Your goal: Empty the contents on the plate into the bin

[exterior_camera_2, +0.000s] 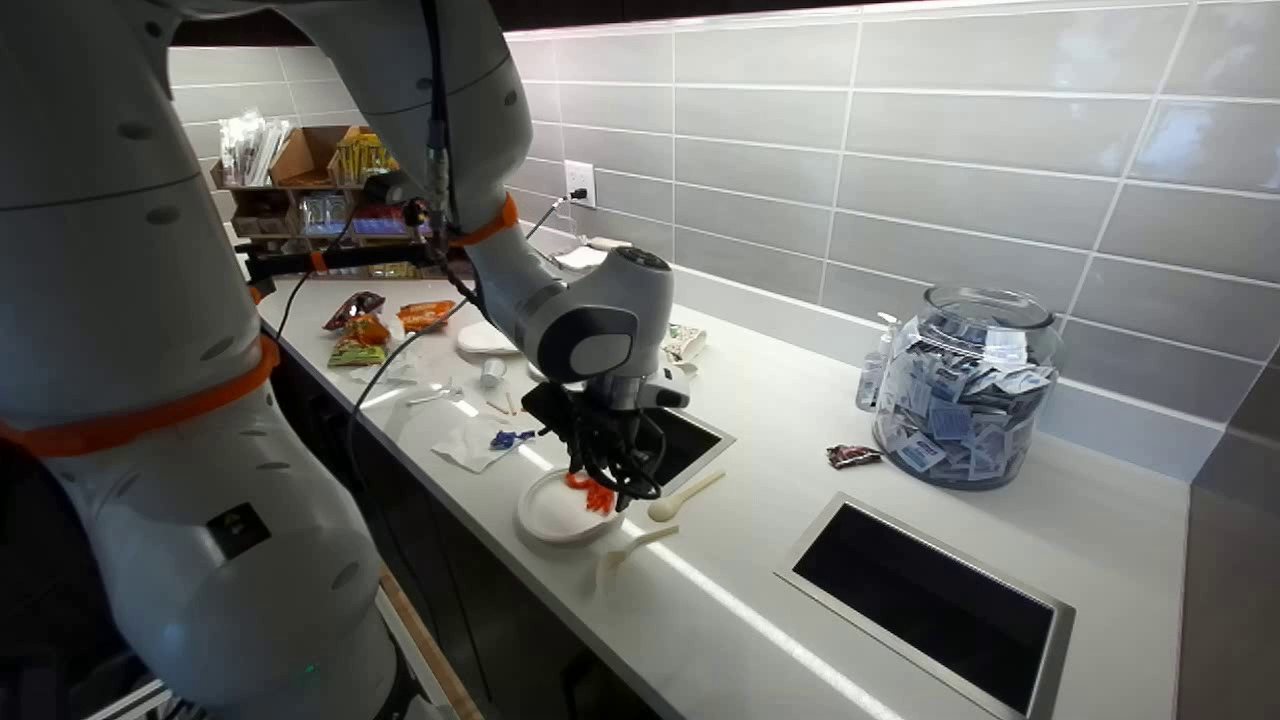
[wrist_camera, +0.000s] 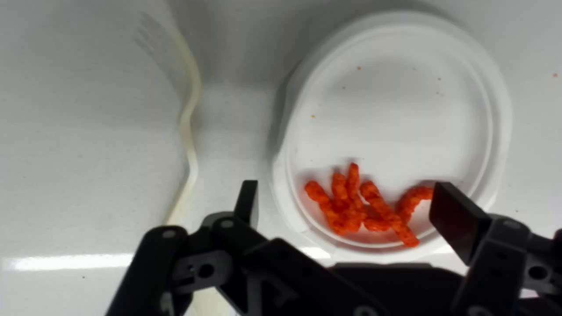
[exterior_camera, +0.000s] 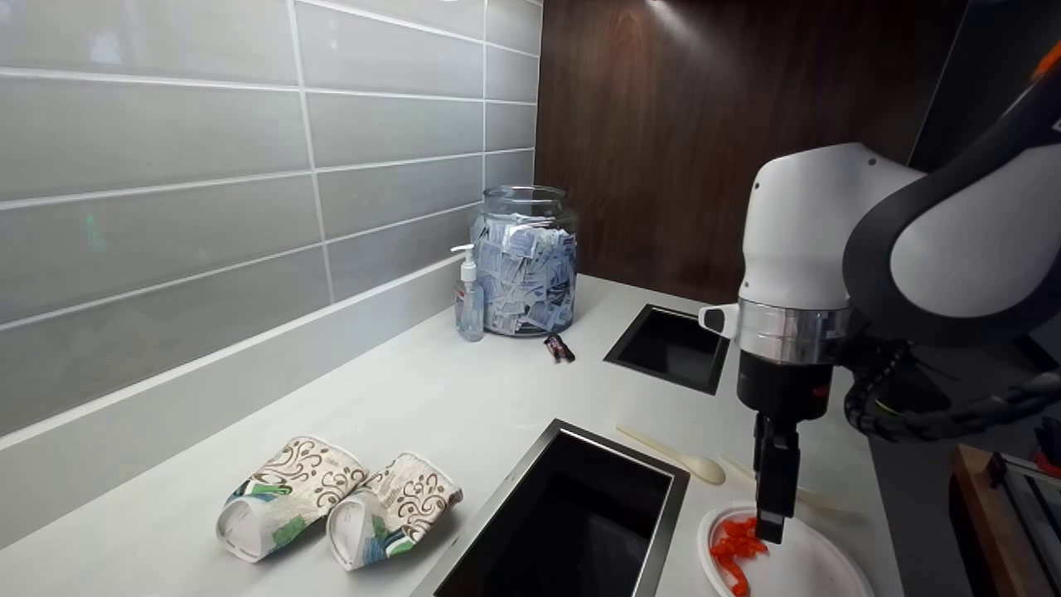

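Pincer (wrist_camera: 345, 195), jaws apart, over the edge of a white plate (wrist_camera: 395, 109) holding red scraps (wrist_camera: 351, 210).
Wrist view: scraps from five to seven o'clock on the plate, a fork (wrist_camera: 186, 127) at nine. In an exterior view: bin (exterior_camera: 661, 539) at the plate's nine o'clock, spoon (exterior_camera: 700, 469) just beside the bin's corner, crushed paper cups (exterior_camera: 286, 489) beyond; white counter (exterior_camera: 414, 406), grey tiled wall (exterior_camera: 182, 207). In an exterior view: snack bags (exterior_camera_2: 427, 316) at the plate's ten o'clock, smaller opening (exterior_camera_2: 1047, 660) between three and four.
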